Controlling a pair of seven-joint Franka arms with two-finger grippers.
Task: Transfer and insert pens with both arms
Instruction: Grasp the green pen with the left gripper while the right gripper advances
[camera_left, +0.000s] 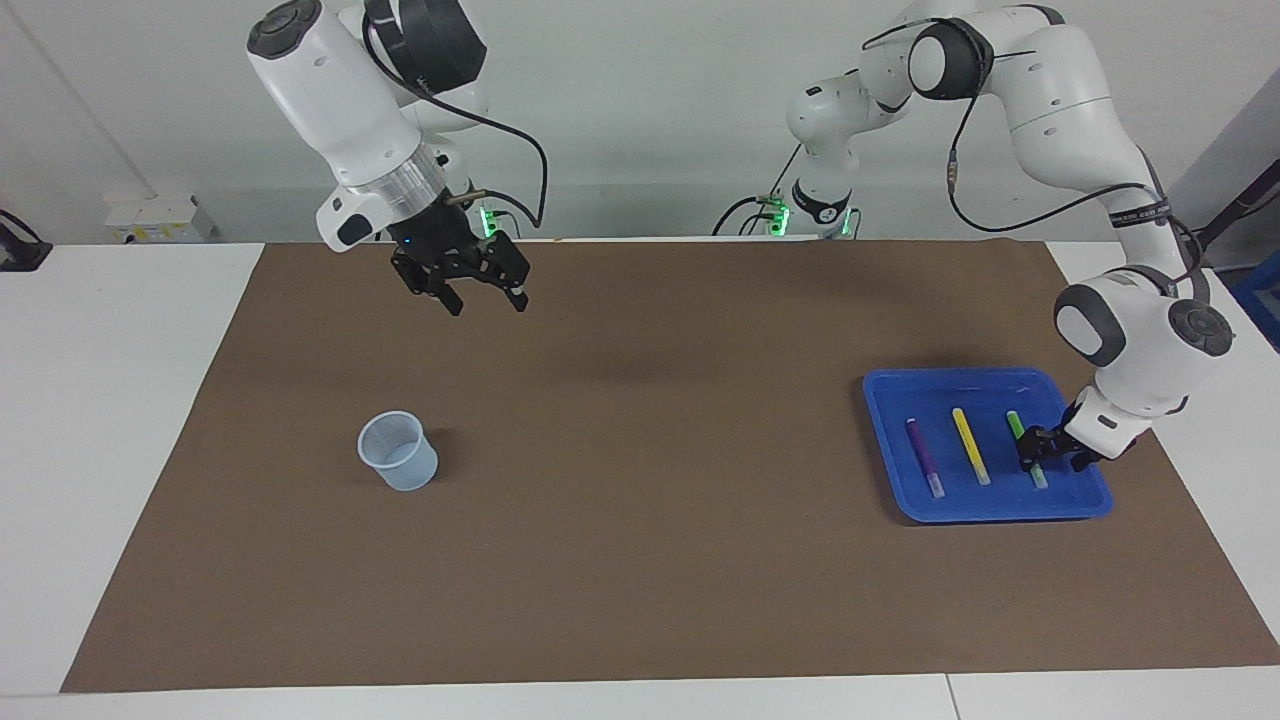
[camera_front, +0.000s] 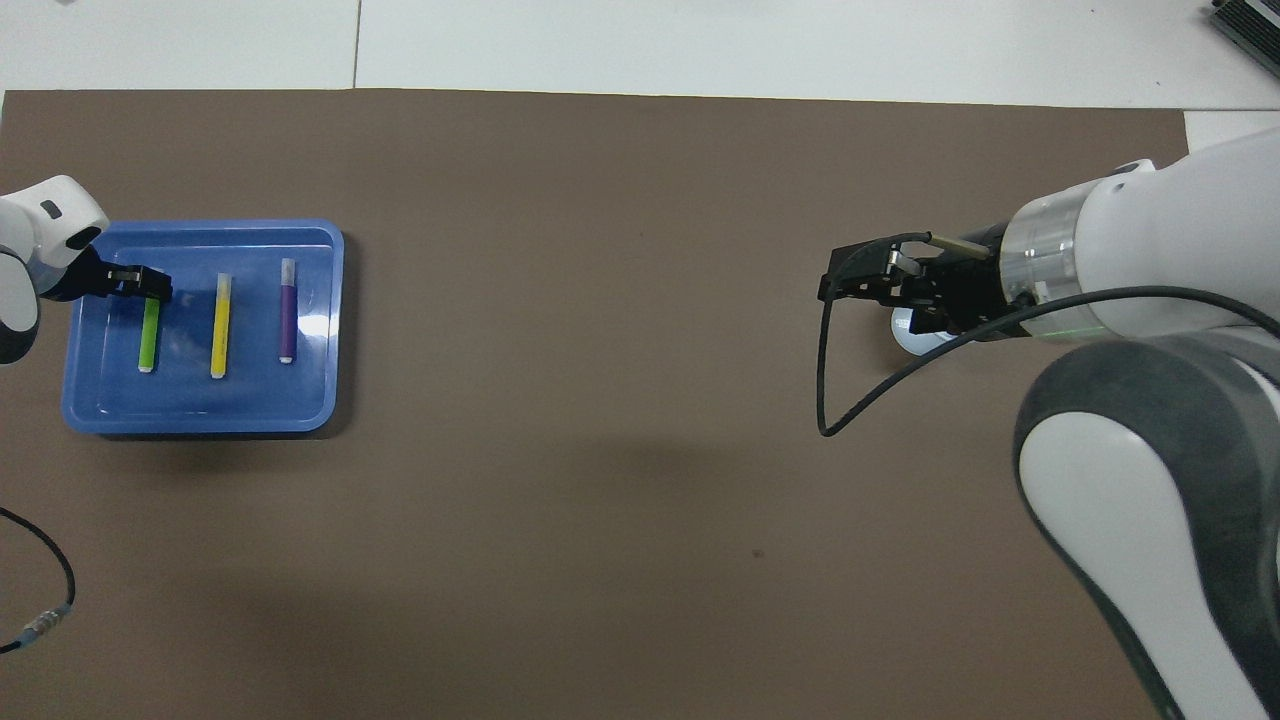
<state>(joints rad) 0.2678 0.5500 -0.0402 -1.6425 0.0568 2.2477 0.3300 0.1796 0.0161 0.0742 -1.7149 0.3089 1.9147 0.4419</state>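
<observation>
Three pens lie side by side in a blue tray (camera_left: 985, 392) at the left arm's end of the table: purple (camera_left: 924, 457), yellow (camera_left: 970, 445) and green (camera_left: 1016, 424). My left gripper (camera_left: 1040, 455) is down in the tray at the green pen, near its whitish cap end, and hides part of it. In the overhead view the left gripper (camera_front: 140, 283) sits at the end of the green pen (camera_front: 149, 338) that is farther from the robots, beside the yellow (camera_front: 221, 330) and purple (camera_front: 288, 322) pens. My right gripper (camera_left: 487, 298) is open and empty, raised over the brown mat.
A clear plastic cup (camera_left: 398, 452) stands upright on the brown mat (camera_left: 650, 450) toward the right arm's end; in the overhead view the right gripper (camera_front: 865, 280) covers most of the cup (camera_front: 912, 338). White table surface surrounds the mat.
</observation>
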